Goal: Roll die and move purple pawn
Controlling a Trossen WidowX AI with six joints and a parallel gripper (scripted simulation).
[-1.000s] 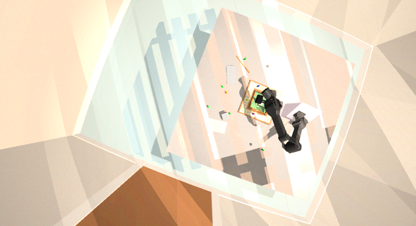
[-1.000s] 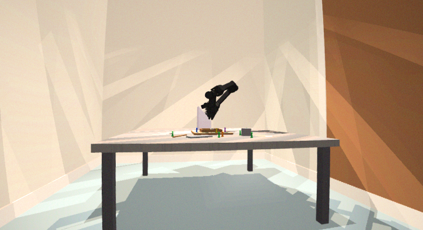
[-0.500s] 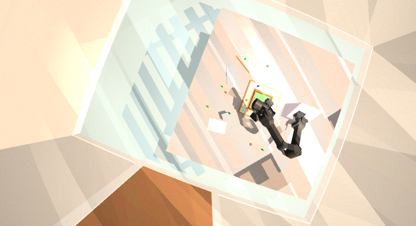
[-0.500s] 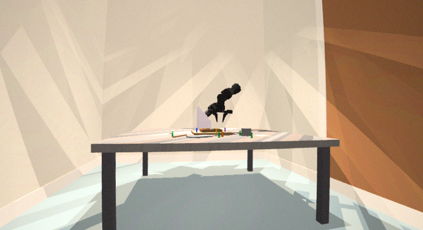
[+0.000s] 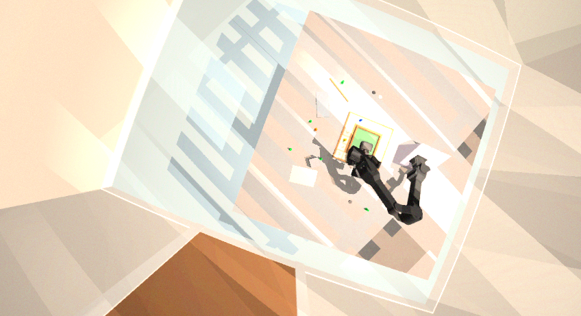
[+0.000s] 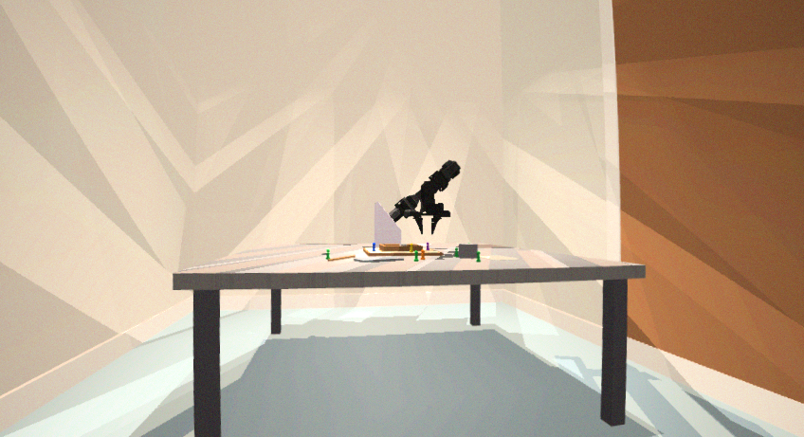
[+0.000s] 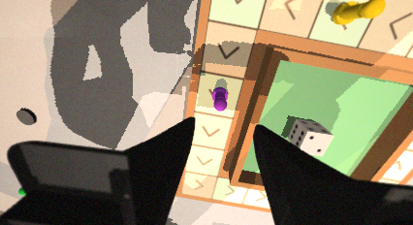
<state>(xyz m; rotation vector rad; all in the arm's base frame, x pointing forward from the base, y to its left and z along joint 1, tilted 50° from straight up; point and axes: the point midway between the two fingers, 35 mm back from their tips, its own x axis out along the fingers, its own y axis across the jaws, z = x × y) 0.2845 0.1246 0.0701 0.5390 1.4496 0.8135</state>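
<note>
The purple pawn (image 7: 220, 100) (image 6: 428, 245) stands upright on a square of the board's track, beside the tray; the arrows on the squares near it point down the wrist view. My gripper (image 7: 224, 126) (image 6: 428, 233) is open, its fingers part-way apart with nothing between them. It hangs above the purple pawn, clear of it. In the top view the arm hides the pawn. The white die (image 7: 311, 138) lies inside the green-floored tray (image 7: 296, 81) (image 5: 362, 134), with two pips on its top face. The yellow pawn (image 7: 359, 12) (image 5: 344, 140) stands on another square.
A blue pawn (image 5: 360, 120) (image 6: 373, 245) stands on the board. An orange pawn (image 5: 315, 129) and several green pawns stand off it. A pale upright panel (image 6: 386, 228) rises beside the board. A grey box (image 6: 467, 250), a stick (image 5: 338, 89) and a white sheet (image 5: 303, 175) are on the table.
</note>
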